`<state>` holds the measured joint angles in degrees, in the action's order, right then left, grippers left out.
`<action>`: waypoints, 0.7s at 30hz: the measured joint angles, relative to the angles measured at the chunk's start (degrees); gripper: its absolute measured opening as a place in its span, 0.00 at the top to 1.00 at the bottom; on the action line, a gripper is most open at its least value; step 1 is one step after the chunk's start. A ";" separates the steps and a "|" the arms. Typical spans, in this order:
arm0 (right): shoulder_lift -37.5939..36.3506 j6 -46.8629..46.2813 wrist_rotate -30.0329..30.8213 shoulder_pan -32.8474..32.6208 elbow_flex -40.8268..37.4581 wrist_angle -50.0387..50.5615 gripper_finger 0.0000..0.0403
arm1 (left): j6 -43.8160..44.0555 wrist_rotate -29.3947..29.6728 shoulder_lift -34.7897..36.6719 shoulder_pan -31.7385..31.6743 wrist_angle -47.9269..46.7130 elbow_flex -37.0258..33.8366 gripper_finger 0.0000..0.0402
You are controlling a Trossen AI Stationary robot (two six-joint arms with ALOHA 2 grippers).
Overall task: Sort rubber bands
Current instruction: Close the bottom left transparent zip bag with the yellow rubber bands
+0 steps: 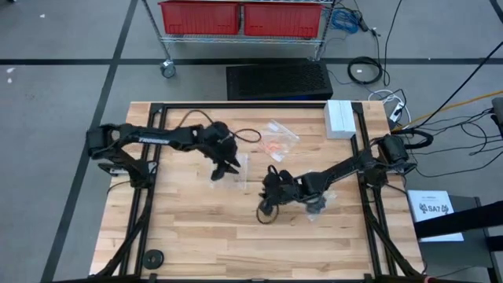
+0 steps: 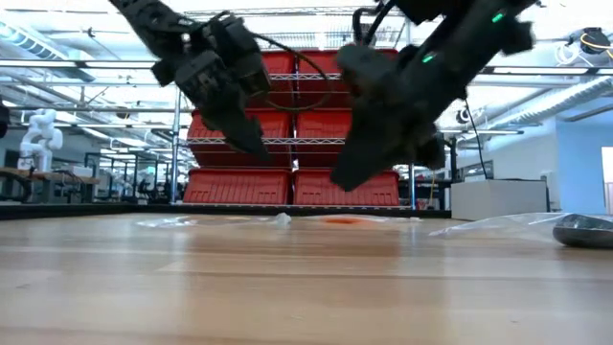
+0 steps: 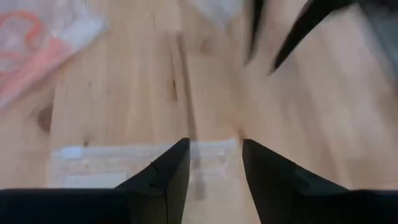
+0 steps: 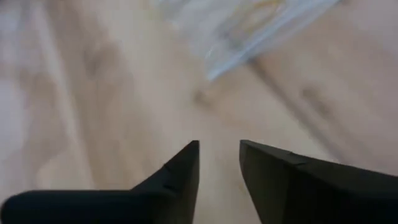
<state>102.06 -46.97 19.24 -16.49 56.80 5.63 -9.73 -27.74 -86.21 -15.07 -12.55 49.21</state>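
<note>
My left hand [image 1: 224, 170] hangs just left of centre in the high view, over a flat clear bag [image 3: 137, 163]. Fingers [image 3: 163, 180] stand apart w/ a clear gap and nothing between them. In the low view it's well above the desk [image 1: 196, 228], upper left of frame.

My right hand [image 1: 269, 206] sits centre, slightly lower in the high view. Its wrist cam shows the fingers [image 4: 177, 177] parted a narrow way, bare wood in the gap, nothing held. Low view has it off the desk too, upper right of centre.

Containers: the clear bag under the left hand looks to hold tan bands, tho too blurred to be sure. A 2nd clear bag [image 1: 277, 140] lies above centre in the high view w/ orange rubber bands [image 1: 273, 147] inside; they read only as a small orange smear, single loops can't be told. The bag [image 4: 249, 28] under the left hand shows upper mid in the right wrist view; contents blurred. Another clear bag by the right hand holds something dark, likely black bands.

Desk is pale wood planks in a black frame. White box [image 1: 339, 118] at upper right corner, small black disc [image 1: 153, 257] lower left. Behind: wire rack w/ red bins [image 1: 244, 17], cables on grey floor at right.
</note>
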 joint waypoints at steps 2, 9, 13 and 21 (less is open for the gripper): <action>1.03 -0.41 1.40 1.86 0.02 -2.34 0.71 | 1.11 -5.34 1.71 -2.62 5.24 -3.31 0.62; 9.29 -0.18 1.96 9.62 0.02 -18.14 0.59 | 9.22 -19.24 8.14 -10.43 29.16 -15.96 0.62; 13.41 -1.73 2.18 13.21 0.45 -25.18 0.57 | 11.28 -20.15 11.72 -14.09 38.11 -20.64 0.62; 22.20 -2.16 2.75 16.55 8.76 -26.46 0.60 | 11.13 -19.99 13.28 -20.37 38.89 -22.29 0.62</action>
<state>124.26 -49.12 21.99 0.07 65.56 -20.83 1.40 -47.72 -72.93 -35.45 26.34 26.92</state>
